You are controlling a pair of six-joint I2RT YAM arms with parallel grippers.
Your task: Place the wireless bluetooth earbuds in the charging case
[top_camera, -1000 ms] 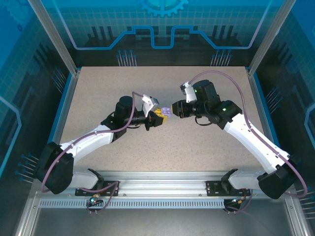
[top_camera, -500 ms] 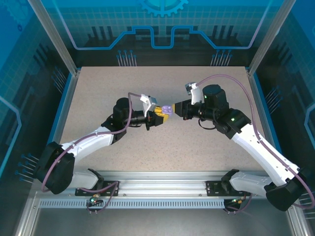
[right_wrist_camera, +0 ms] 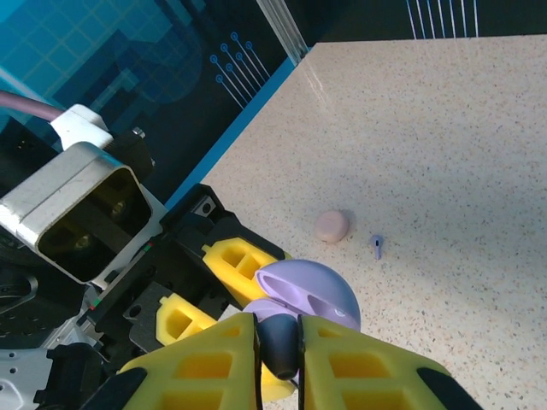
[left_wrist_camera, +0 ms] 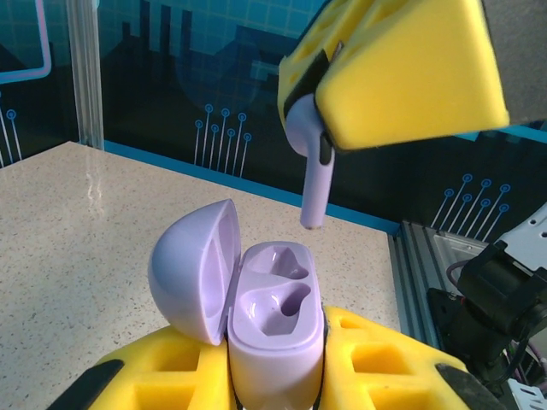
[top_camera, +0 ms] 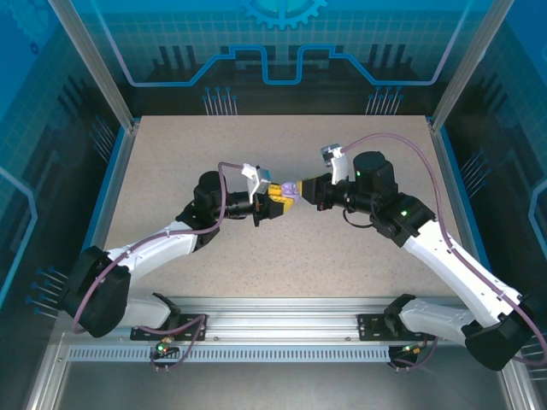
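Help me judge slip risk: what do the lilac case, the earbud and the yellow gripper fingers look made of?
Lilac charging case: smooth moulded plastic, satin sheen, soft highlights on the lid. Lilac earbud: glossy plastic, sheen along stem. Right gripper's yellow fingers: matte, faintly grainy, likely printed plastic or foam; can't tell which.
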